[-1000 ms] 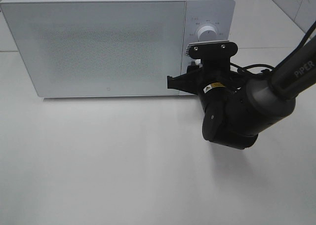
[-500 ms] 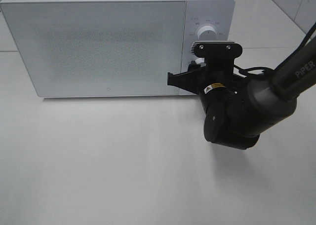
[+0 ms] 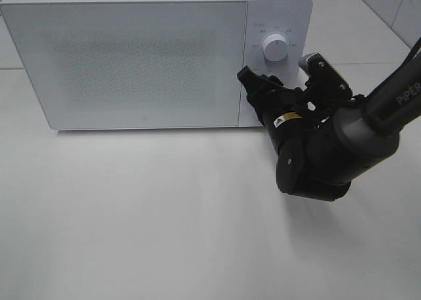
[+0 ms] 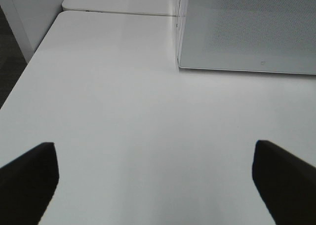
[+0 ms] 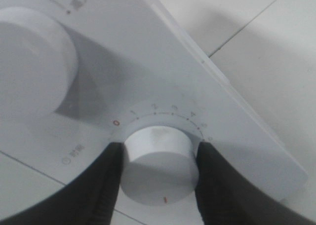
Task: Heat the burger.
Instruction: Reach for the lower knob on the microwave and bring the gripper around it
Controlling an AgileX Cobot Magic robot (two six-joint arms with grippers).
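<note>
At the control panel of the white microwave (image 3: 145,56), the right gripper (image 3: 265,84) has its jaws pinching the lower dial (image 5: 159,163). The right wrist view shows one dark finger (image 5: 106,185) pressed against each side of that round white dial. The dial's red mark faces the camera, and a printed scale of numbers arcs above it. The upper dial (image 3: 274,48) stands free, just above the gripper.

The right arm (image 3: 388,102) comes in from the right edge of the high view and slopes down toward the microwave. Its bulky black wrist (image 3: 309,162) hangs over the tabletop (image 3: 164,234) in front of the panel. The hand is rolled so that its camera bracket (image 3: 325,73) tilts off to the right of the dials.

The left gripper (image 4: 158,185) hovers high over bare tabletop with its jaws spread wide. It holds nothing and faces the microwave's front corner from well apart.

The microwave door (image 3: 131,63) is shut and its frosted front hides the inside. The burger shows in none of the views, so I cannot tell where it is.
</note>
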